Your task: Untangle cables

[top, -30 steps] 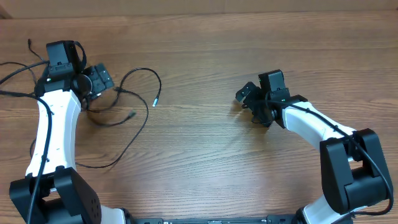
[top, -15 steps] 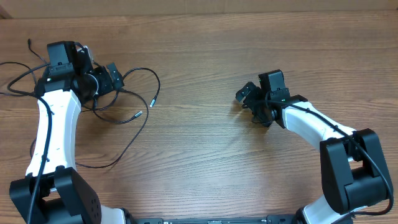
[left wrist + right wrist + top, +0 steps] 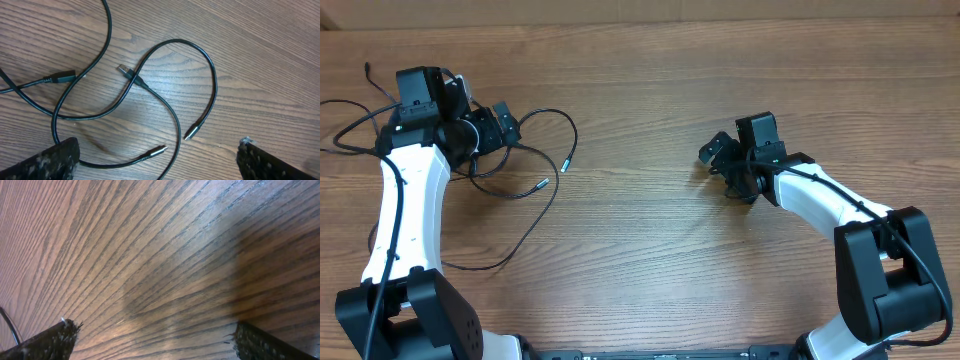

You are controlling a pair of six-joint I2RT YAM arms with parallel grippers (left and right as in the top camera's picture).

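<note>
Holding since half-second ago: left gripper (image 3: 498, 125) spread, empty, over cables (image 3: 215, 92) at 10 o'clock. Cables dragged slightly a second back, now settled, strands still crossed. Right gripper (image 3: 717, 165) spread, idle, 3 o'clock. Untangling barely begun.

I log: cables (image 3: 136, 78) on the table (image 3: 650, 260) at far left, just beside the left gripper (image 3: 498, 122); right gripper (image 3: 718, 165) well apart, right of centre.
</note>
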